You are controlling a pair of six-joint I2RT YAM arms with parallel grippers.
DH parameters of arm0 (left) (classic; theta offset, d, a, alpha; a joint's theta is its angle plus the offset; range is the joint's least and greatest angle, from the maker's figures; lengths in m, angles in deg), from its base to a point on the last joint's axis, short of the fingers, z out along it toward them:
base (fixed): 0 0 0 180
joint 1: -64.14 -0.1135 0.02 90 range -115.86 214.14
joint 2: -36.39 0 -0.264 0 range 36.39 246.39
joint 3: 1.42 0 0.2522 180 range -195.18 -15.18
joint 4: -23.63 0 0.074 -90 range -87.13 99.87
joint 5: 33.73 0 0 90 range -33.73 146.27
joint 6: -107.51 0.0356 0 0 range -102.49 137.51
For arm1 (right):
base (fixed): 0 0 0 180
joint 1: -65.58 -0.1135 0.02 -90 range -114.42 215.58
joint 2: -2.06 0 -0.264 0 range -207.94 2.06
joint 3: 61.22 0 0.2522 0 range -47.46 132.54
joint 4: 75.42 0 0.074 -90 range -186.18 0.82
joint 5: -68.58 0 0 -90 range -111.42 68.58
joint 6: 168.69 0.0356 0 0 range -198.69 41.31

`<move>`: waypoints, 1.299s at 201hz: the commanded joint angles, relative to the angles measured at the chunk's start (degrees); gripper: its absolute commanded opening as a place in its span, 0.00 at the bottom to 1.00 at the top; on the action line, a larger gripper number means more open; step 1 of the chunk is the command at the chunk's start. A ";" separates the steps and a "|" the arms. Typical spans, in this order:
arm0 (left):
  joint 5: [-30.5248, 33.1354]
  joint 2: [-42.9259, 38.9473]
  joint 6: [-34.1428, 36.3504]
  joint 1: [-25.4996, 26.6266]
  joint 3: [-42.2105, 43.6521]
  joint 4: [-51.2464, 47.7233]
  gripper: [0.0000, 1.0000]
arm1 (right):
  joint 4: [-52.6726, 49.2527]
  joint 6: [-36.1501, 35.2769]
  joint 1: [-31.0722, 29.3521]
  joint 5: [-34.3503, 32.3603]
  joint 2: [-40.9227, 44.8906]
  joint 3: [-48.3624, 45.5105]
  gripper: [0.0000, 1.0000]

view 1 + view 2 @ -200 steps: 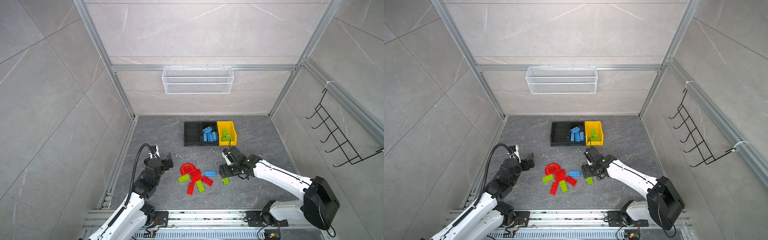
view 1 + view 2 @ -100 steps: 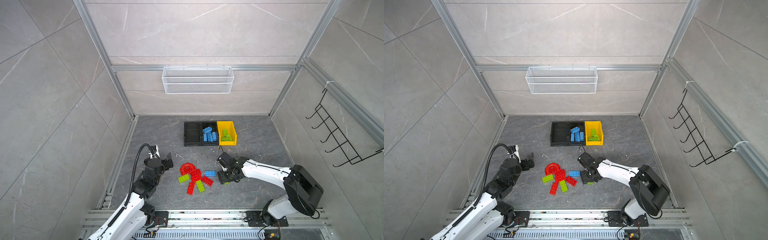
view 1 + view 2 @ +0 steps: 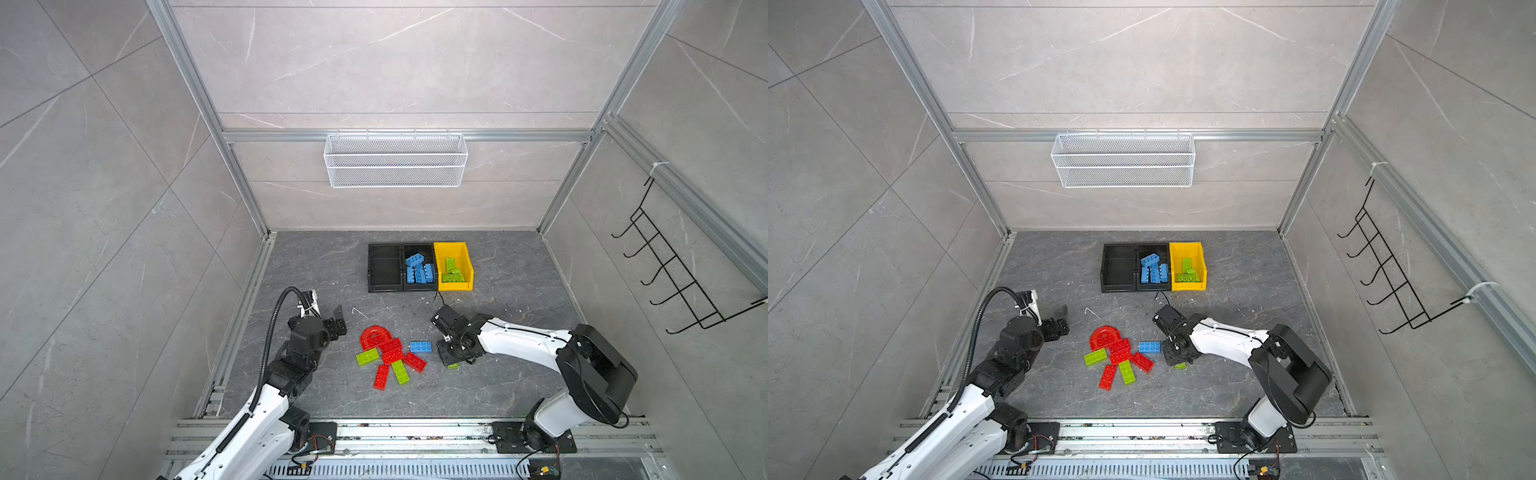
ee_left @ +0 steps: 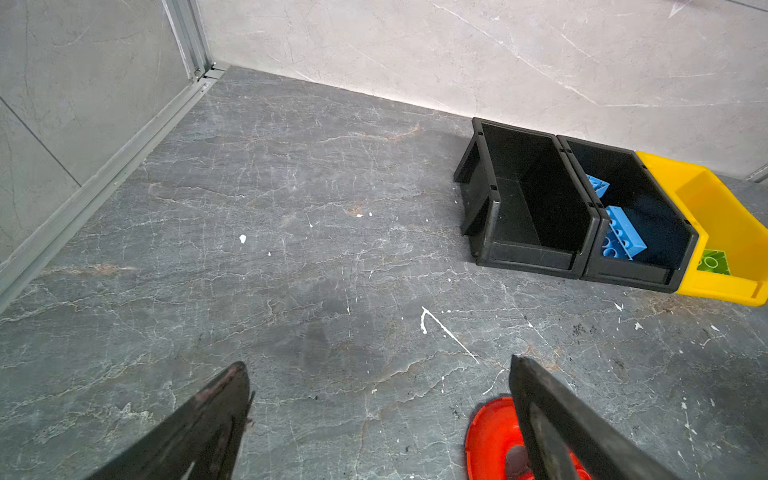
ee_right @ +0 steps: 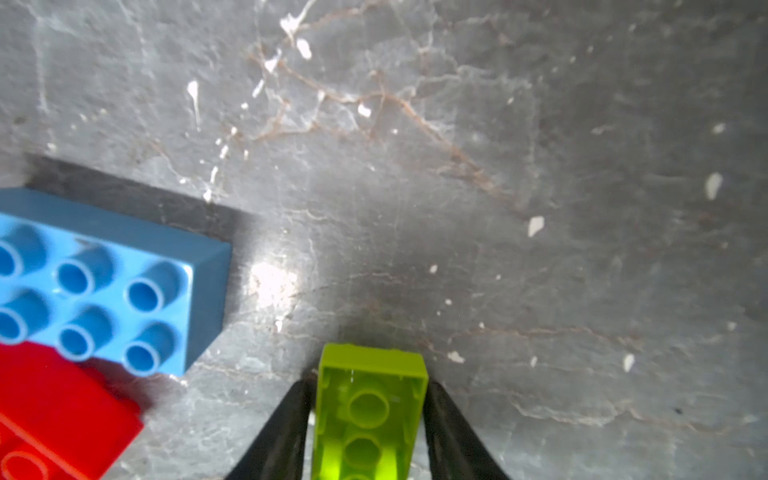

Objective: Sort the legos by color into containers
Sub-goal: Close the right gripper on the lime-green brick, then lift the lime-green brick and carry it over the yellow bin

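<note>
Pinching lime green brick (image 5: 370, 415) by its long sides with right tool (image 5: 370, 385), on tabletop (image 5: 540, 166) near blue brick (image 5: 104, 282). Likely light, rigid, slick (best gripped squarely). Holding left tool (image 4: 378, 362) wide open, empty.

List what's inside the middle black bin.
Only blue bricks show inside the middle black bin, piled loosely. Whatever lies beneath the pile is covered.

Bright even light, soft shadows, close-up blur

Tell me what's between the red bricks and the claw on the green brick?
One blue brick, in both top views, between the red bricks and the right gripper gripping the green brick.
</note>
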 commanded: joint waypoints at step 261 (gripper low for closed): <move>-7.03 4.33 1.80 -0.30 -0.07 8.17 0.99 | -0.31 -22.29 27.86 10.95 -20.32 48.30 0.32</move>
